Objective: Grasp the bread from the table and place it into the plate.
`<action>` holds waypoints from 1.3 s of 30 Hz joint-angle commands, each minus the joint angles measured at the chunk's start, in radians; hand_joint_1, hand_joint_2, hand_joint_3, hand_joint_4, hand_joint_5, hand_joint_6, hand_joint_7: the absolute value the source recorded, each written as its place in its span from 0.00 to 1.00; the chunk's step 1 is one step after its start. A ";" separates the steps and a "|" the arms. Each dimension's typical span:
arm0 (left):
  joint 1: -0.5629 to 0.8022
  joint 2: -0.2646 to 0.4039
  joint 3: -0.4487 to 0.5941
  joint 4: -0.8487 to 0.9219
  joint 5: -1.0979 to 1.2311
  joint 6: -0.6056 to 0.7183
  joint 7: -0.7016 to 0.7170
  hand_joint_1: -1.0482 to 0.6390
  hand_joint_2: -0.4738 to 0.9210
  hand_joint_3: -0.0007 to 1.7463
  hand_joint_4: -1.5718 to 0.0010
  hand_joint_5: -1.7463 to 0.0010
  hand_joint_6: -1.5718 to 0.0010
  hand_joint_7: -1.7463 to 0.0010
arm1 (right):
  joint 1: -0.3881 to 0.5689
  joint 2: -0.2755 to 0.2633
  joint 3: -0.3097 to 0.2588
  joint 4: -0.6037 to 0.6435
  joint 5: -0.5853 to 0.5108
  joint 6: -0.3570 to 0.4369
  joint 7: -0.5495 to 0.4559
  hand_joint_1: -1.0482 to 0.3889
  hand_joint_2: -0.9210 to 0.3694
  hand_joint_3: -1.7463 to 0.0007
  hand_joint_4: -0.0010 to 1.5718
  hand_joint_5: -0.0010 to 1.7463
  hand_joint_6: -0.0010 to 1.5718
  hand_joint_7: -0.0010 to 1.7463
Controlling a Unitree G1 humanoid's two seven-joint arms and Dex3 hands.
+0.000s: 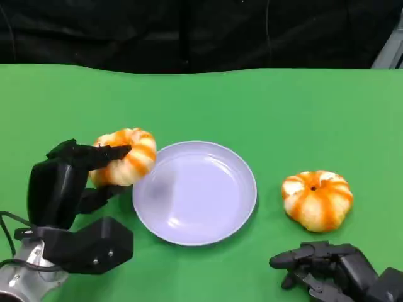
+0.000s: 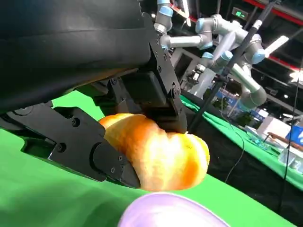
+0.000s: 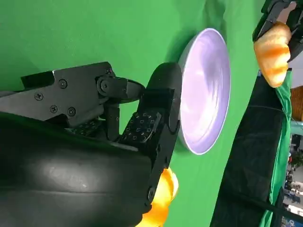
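A: Start with the biggest thing. How much room is there?

B: The green bench (image 1: 264,107) fills the head view up to a dark curtain (image 1: 189,31) along the top; the whole upper band of green is bare. The lilac plate (image 1: 242,189) sits at centre, its rim free all round.

A: And the bread?

B: One bread (image 1: 126,157) is just left of the plate's rim, clamped in the left hand (image 1: 79,173), a finger over its top and others below. A second bread (image 1: 317,199) lies at right, well apart from the plate.

A: The right hand?

B: The right hand (image 1: 321,267) is at lower right, near that second bread, not touching it, fingers apart and holding nothing.

A: Anything the wrist cameras add?

B: The left wrist view shows the held bread raised above the plate's edge, and pale robot arms (image 2: 227,42) beyond the bench. The right wrist view shows the plate's underside edge resting on the green.
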 commanded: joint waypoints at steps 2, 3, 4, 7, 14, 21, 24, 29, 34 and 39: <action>0.033 -0.011 0.010 -0.068 -0.012 0.002 -0.058 0.62 0.95 0.00 0.42 0.51 0.10 0.99 | -0.006 -0.004 0.001 0.011 -0.010 0.000 -0.018 0.71 0.00 0.77 0.51 0.65 0.72 0.15; 0.035 -0.016 0.010 -0.075 -0.012 0.005 -0.068 0.63 0.95 0.00 0.42 0.52 0.10 0.99 | -0.006 -0.004 0.002 0.010 -0.011 -0.001 -0.019 0.70 0.00 0.77 0.51 0.65 0.72 0.15; 0.037 -0.019 0.012 -0.081 -0.012 0.006 -0.075 0.63 0.95 0.00 0.42 0.52 0.10 0.99 | -0.007 -0.005 0.003 0.010 -0.012 -0.001 -0.020 0.70 0.00 0.77 0.51 0.65 0.72 0.15; 0.034 -0.034 0.012 -0.077 -0.016 -0.006 -0.101 0.62 0.96 0.01 0.42 0.52 0.10 0.99 | -0.005 -0.002 0.005 0.008 -0.009 -0.008 -0.021 0.70 0.00 0.77 0.51 0.66 0.72 0.15; 0.034 -0.060 -0.003 -0.090 0.005 -0.003 -0.137 0.63 0.96 0.01 0.43 0.52 0.11 1.00 | 0.008 0.005 0.009 -0.009 0.006 0.009 -0.008 0.71 0.00 0.78 0.52 0.67 0.72 0.15; 0.021 -0.096 -0.020 -0.074 0.017 -0.011 -0.138 0.64 0.96 0.01 0.40 0.54 0.11 1.00 | 0.016 0.002 0.008 -0.015 0.007 0.006 -0.004 0.71 0.00 0.78 0.52 0.67 0.72 0.15; 0.011 -0.108 -0.030 -0.058 0.025 -0.010 -0.137 0.64 0.96 0.01 0.40 0.55 0.11 1.00 | 0.017 0.003 0.007 -0.014 0.006 0.003 -0.005 0.71 0.00 0.78 0.52 0.67 0.72 0.15; -0.014 -0.129 -0.058 -0.024 0.042 -0.004 -0.135 0.63 0.97 0.01 0.39 0.56 0.10 1.00 | 0.016 0.004 0.007 -0.008 0.004 -0.006 -0.007 0.70 0.00 0.78 0.52 0.68 0.73 0.15; -0.025 -0.140 -0.068 -0.007 0.043 -0.001 -0.145 0.63 0.97 0.01 0.40 0.55 0.10 1.00 | 0.023 0.003 0.008 -0.023 0.004 0.008 -0.008 0.70 0.00 0.78 0.52 0.68 0.73 0.15; -0.048 -0.154 -0.089 0.028 0.049 0.034 -0.180 0.62 0.98 0.02 0.41 0.55 0.11 1.00 | 0.020 0.005 0.008 -0.014 -0.001 0.000 -0.013 0.70 0.00 0.78 0.51 0.69 0.73 0.15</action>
